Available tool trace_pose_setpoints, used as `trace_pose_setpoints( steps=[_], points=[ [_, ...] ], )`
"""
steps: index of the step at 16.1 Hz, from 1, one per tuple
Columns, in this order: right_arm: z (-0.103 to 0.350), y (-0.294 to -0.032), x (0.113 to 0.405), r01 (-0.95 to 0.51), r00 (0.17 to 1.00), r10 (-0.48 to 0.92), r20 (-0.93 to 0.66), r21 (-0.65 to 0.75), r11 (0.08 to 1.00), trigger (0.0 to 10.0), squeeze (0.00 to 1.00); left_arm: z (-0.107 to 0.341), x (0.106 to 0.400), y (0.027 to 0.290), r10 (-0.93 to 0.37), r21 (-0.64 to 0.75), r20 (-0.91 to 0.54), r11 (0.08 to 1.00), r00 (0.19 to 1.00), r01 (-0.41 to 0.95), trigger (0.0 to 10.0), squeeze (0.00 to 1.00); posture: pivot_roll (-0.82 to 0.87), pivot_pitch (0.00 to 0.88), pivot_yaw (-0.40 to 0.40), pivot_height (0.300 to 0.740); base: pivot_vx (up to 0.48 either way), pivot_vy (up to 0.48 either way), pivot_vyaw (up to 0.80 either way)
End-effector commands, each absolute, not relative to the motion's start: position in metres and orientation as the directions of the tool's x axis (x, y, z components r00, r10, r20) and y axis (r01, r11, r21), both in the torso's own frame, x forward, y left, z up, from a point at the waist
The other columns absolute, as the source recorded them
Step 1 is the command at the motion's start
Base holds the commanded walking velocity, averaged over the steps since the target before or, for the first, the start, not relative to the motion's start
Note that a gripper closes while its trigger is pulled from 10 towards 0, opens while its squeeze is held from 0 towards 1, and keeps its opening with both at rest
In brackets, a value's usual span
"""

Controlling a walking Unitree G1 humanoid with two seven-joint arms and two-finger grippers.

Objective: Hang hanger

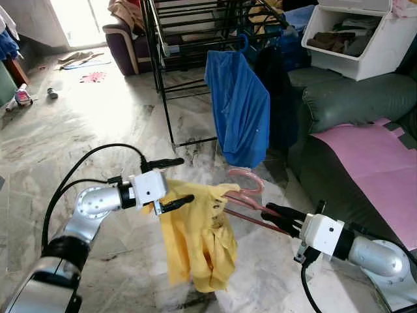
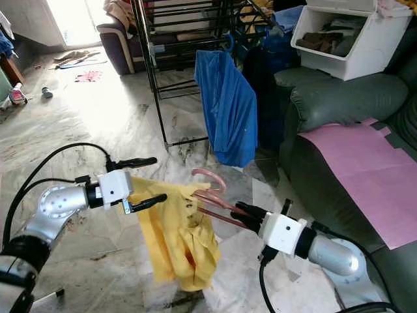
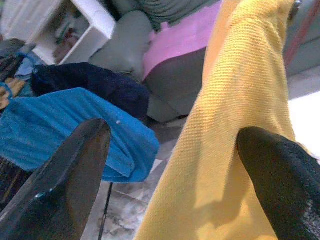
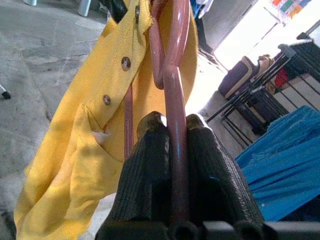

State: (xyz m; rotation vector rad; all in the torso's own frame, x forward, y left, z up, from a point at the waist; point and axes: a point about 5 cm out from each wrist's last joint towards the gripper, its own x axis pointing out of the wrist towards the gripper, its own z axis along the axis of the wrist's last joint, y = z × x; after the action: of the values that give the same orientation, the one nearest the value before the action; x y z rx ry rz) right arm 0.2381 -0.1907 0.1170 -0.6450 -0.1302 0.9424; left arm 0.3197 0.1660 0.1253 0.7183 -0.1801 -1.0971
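Between right gripper fingers, pink hanger sits clamped, yellow shirt draped.

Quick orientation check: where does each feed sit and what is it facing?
Head stereo pair: looks forward and down at the drying rack, blue shirt, sofa; both arms show.
Left wrist: along the open left gripper, yellow shirt between its fingers.
Right wrist: along the right gripper, clamped on the pink hanger.
All views share the yellow shirt.
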Motion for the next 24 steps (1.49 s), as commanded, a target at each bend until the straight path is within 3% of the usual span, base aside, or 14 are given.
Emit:
trace_pose_setpoints(
  steps=[1, 2, 3, 4, 5, 12, 24],
  points=[
    [0.125, -0.189, 0.240, -0.695, 0.579, 0.803, -0.140, -0.600, 0.396, 10.0, 0.00, 0.127, 0.322, 0.166, -0.863, 0.609, -0.249, 0.213, 0.439, 0.764, 10.0, 1.00, -0.04, 0.003, 0.027, 0.740, 0.000, 0.000, 0.00],
    [0.125, -0.188, 0.240, -0.695, 0.574, 0.806, -0.143, -0.605, 0.388, 10.0, 0.00, 0.131, 0.326, 0.166, -0.869, 0.597, -0.262, 0.196, 0.420, 0.778, 3.5, 1.00, -0.04, 0.002, 0.027, 0.740, 0.000, 0.000, 0.00],
    [0.125, -0.188, 0.240, -0.696, 0.571, 0.808, -0.144, -0.606, 0.384, 10.0, 0.00, 0.134, 0.328, 0.165, -0.877, 0.583, -0.273, 0.177, 0.396, 0.793, 0.4, 1.00, -0.05, 0.001, 0.027, 0.740, 0.000, 0.000, 0.00],
    [0.124, -0.188, 0.240, -0.699, 0.566, 0.811, -0.148, -0.608, 0.377, 10.0, 0.00, 0.136, 0.330, 0.165, -0.878, 0.573, -0.285, 0.165, 0.384, 0.803, 0.0, 0.55, -0.05, 0.002, 0.028, 0.740, 0.000, 0.000, 0.00],
    [0.123, -0.187, 0.240, -0.700, 0.561, 0.814, -0.151, -0.611, 0.370, 10.0, 0.00, 0.137, 0.331, 0.165, -0.878, 0.569, -0.307, 0.141, 0.368, 0.810, 0.0, 0.00, -0.05, 0.002, 0.029, 0.740, 0.000, 0.000, 0.00],
    [0.122, -0.187, 0.239, -0.692, 0.560, 0.814, -0.153, -0.626, 0.359, 10.0, 0.00, 0.136, 0.336, 0.173, -0.844, 0.461, -0.469, 0.017, 0.260, 0.887, 0.0, 0.00, -0.05, 0.005, 0.037, 0.740, 0.000, 0.000, 0.00],
    [0.119, -0.185, 0.242, -0.691, 0.567, 0.810, -0.147, -0.621, 0.371, 10.0, 0.00, 0.138, 0.340, 0.178, -0.816, 0.392, -0.530, 0.005, 0.230, 0.920, 0.0, 0.00, -0.05, 0.003, 0.038, 0.740, 0.000, 0.000, 0.00]
  ],
)
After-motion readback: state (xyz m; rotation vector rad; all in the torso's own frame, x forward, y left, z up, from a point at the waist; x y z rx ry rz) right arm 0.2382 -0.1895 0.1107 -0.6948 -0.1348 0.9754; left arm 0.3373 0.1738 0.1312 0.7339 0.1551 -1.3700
